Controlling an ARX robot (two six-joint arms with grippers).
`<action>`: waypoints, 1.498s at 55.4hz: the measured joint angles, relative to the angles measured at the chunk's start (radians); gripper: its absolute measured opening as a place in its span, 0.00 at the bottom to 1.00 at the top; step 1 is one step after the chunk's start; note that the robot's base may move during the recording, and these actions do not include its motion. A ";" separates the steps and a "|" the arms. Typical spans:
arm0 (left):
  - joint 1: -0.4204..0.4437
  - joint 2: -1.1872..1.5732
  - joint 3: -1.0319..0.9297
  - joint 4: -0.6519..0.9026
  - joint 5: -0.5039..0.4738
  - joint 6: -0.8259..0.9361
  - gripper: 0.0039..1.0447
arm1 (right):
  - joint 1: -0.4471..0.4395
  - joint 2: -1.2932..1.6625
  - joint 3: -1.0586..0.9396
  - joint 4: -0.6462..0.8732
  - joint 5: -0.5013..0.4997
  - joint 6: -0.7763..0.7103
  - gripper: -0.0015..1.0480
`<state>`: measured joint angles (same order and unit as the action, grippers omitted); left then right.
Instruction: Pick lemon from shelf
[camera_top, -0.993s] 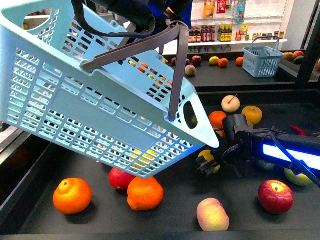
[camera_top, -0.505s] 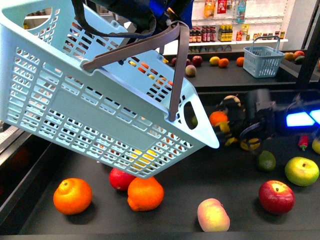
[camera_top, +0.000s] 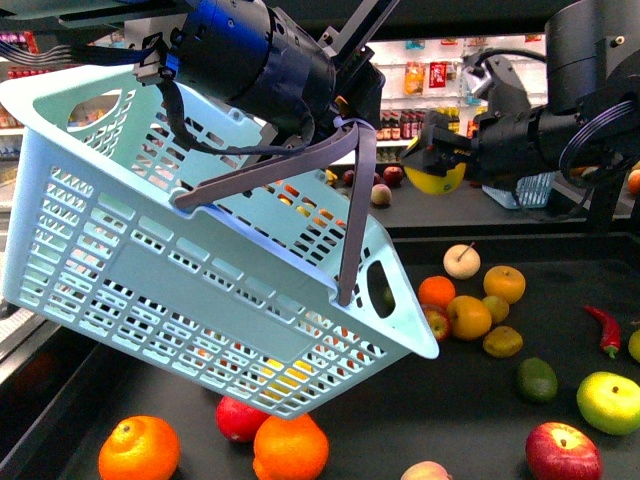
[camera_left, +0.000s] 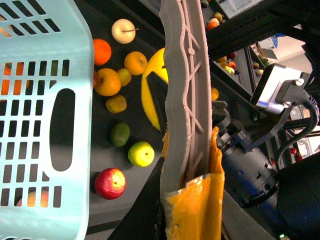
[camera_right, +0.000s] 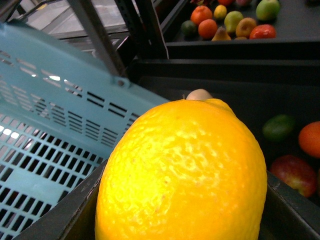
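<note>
- The right arm comes in from the upper right of the front view, its black forearm roughly level and pointing toward the robot's left, high above the wide black matte shelf deck (camera_top: 450, 400)
- The right end effector (camera_top: 437, 160) is clamped onto the bright yellow oval lemon (camera_top: 441, 182); its black fingers cover the fruit's upper part, and the lower half shows beneath them
- The lemon hangs in the air, clear of the shelf deck and well above the cluster of round orange and yellow fruits (camera_top: 468, 315) lying there
- It sits near the grey strap handle (camera_top: 357, 200) without touching it
- In the right wrist view the lemon (camera_right: 185, 170) fills most of the picture, its dimpled skin sharp, with dark finger edges at its sides
- The left arm, dark blue and black, descends from the top of the front view
- The left end effector (camera_top: 345, 112) carries the large pale blue slotted plastic basket (camera_top: 150, 260) by the grey strap handle
- The basket hangs steeply tilted, one corner dipping toward the shelf deck
- In the left wrist view the handle (camera_left: 182, 90) runs down against an orange-padded finger (camera_left: 200, 210), and the left end effector is closed around it
- Loose on the shelf deck lie two oranges (camera_top: 138, 450), a red apple (camera_top: 562, 452), a green apple (camera_top: 608, 402) and a red chilli (camera_top: 605, 330)
</note>
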<state>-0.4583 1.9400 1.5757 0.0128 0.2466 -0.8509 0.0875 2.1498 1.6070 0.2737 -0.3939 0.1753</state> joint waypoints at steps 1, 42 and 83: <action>0.000 0.000 0.000 0.000 0.000 0.000 0.11 | 0.007 -0.003 -0.009 0.000 -0.002 0.007 0.69; 0.000 0.000 0.000 0.000 0.002 0.000 0.11 | 0.105 0.086 -0.052 0.007 0.033 0.051 0.93; -0.001 0.003 0.000 0.000 0.007 -0.010 0.11 | -0.072 -0.668 -0.809 0.290 0.514 -0.064 0.93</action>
<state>-0.4595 1.9434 1.5753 0.0128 0.2535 -0.8612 0.0154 1.4822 0.7979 0.5636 0.1204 0.1116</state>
